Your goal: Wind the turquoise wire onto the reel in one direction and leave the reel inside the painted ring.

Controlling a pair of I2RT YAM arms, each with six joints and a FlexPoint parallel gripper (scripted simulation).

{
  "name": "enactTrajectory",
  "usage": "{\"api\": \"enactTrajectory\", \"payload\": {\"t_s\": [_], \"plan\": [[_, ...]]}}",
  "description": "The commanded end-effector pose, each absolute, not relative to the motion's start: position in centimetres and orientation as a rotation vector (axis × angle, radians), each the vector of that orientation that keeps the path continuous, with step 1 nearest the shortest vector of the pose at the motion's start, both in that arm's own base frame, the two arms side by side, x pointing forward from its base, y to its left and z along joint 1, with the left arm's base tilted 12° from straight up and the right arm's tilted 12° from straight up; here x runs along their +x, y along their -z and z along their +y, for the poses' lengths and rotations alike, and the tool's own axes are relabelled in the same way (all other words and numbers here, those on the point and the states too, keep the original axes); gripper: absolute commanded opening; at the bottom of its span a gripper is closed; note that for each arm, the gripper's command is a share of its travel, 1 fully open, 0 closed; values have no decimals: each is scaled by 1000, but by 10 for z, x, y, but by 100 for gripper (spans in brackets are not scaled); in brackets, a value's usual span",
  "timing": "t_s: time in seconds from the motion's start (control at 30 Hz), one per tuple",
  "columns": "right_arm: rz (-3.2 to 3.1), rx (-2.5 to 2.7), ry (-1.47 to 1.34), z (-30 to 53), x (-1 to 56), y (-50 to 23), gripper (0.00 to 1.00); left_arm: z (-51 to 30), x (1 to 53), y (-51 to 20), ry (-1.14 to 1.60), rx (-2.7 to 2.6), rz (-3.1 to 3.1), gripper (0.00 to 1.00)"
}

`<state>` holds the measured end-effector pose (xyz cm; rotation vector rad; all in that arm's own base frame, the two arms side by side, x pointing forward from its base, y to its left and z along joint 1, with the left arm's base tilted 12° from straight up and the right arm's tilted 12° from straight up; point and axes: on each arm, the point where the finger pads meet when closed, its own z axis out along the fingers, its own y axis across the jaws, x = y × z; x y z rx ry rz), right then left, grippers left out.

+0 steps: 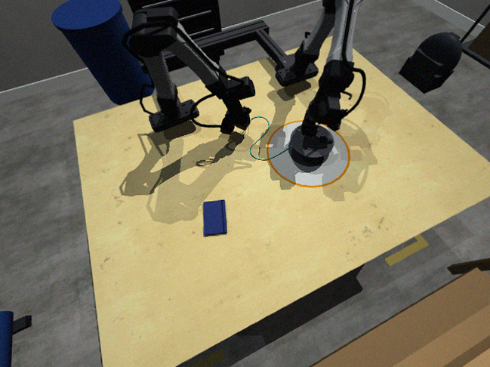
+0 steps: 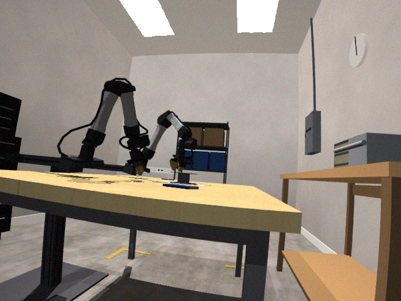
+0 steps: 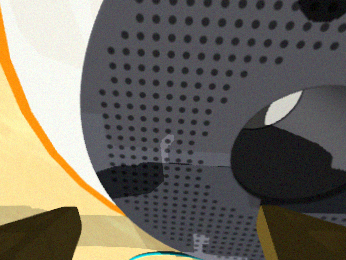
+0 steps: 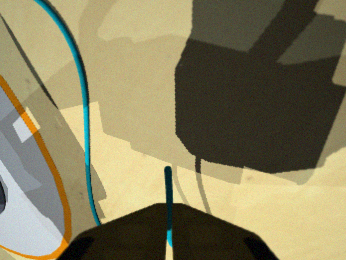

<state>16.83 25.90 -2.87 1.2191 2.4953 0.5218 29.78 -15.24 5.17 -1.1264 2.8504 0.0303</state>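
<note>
The dark reel (image 1: 301,152) (image 2: 183,178) (image 3: 170,125) lies flat with its perforated upper flange facing up, inside the orange painted ring (image 1: 349,157) (image 3: 25,112) (image 4: 68,215). The turquoise wire (image 1: 263,159) (image 3: 160,253) (image 4: 87,125) leaves the reel and curves in an S over the table. My left gripper (image 1: 312,130) (image 2: 176,168) (image 3: 169,215) is open at the reel; whether it touches the flange I cannot tell. My right gripper (image 1: 240,129) (image 2: 139,171) (image 4: 169,212) is shut on the wire's free end, beside the ring. Windings on the hub are hidden.
A blue notebook (image 1: 214,217) (image 2: 180,185) lies on the table (image 1: 169,279) (image 2: 162,194), apart from the ring and the wire. Both arm bases stand along the table's back edge. Arm shadows fall across the ring and wire.
</note>
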Motion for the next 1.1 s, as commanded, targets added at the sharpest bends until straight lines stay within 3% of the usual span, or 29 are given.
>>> {"api": "enactTrajectory", "payload": {"t_s": [0.0, 1.07], "plan": [[2492, 1225, -559, 264, 170, 27, 0, -150, 306, -68, 47, -1525, 2535, 82], [2492, 1226, -559, 269, 172, 23, 0, -147, 310, -27, 62, -1622, 2444, 82]]}}
